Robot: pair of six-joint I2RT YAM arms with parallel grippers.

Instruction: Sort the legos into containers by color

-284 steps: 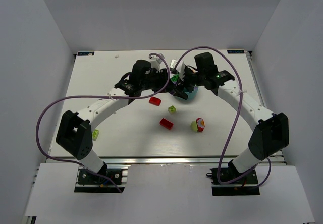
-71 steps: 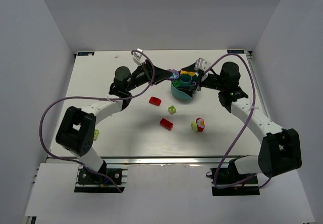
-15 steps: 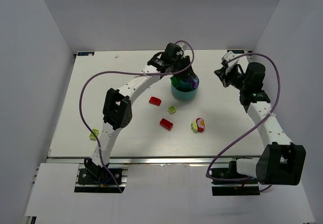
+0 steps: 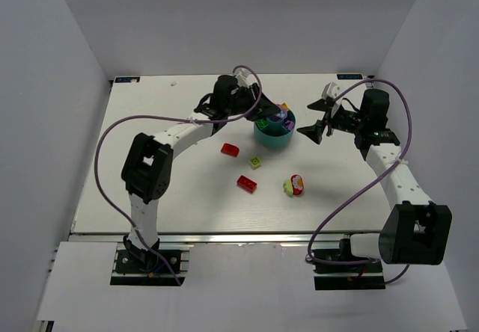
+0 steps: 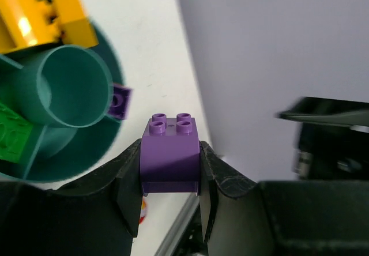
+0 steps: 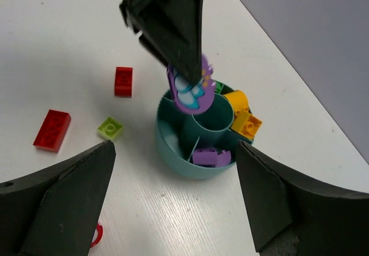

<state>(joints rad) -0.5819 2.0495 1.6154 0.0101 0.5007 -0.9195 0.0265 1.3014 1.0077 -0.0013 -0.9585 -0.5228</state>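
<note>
My left gripper (image 4: 262, 111) hangs over the teal bowl (image 4: 271, 142), shut on a purple brick (image 5: 170, 146) held between its fingers (image 5: 128, 181). The right wrist view shows that brick (image 6: 190, 86) above the bowl's central cup (image 6: 210, 120). My right gripper (image 4: 313, 123) is open and empty just right of the bowl (image 6: 184, 165). In the bowl's compartments lie a purple brick (image 6: 211, 157), yellow and orange bricks (image 6: 242, 116) and a green one (image 5: 11, 135). Two red bricks (image 4: 230, 149) (image 4: 246, 183) and a lime brick (image 4: 256, 162) lie on the table.
A lime piece with a red-and-white part (image 4: 293, 185) lies in front of the bowl toward the right. The white table (image 4: 179, 190) is walled by grey panels at the back and both sides. The left arm arches from its base across the table's left half.
My right gripper is still wide open and has swung to the right, away from the bowl. The left arm's wrist has shifted right, still holding the purple brick over the bowl.
</note>
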